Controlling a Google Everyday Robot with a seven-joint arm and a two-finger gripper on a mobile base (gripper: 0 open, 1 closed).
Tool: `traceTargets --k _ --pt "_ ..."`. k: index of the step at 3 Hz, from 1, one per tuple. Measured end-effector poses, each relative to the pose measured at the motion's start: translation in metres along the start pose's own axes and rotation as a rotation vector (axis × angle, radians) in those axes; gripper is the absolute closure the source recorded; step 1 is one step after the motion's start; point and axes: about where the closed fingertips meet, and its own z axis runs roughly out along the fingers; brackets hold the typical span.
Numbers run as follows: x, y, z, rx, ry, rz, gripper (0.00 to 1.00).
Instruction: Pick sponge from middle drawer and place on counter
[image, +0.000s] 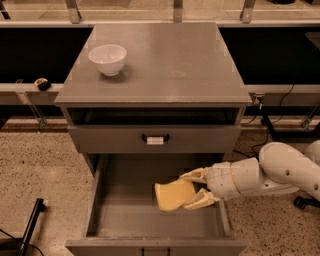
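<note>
The pale yellow sponge (172, 195) is over the right part of the open middle drawer (125, 215), tilted and held above the grey floor. My gripper (192, 189) reaches in from the right on a white arm; its cream fingers (196, 175) sit on either side of the sponge's right end and are shut on it. The counter (165, 60) is the grey top slab above.
A white bowl (107, 59) stands on the counter's left rear. The shut drawer front above has a handle with a white tag (155, 139). A black stand foot (32, 220) lies on the speckled floor at the left. Cables and a rail run behind the cabinet.
</note>
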Motion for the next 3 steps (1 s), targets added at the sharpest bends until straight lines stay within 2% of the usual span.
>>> traceTargets --k 1,2,3 --pt "0.000 0.000 0.001 -0.001 -0.001 0.000 1.00" --pt "-0.031 -0.029 -0.004 0.001 0.036 0.006 1.00" --pt "-0.066 -0.065 -0.018 0.004 0.025 0.000 1.00"
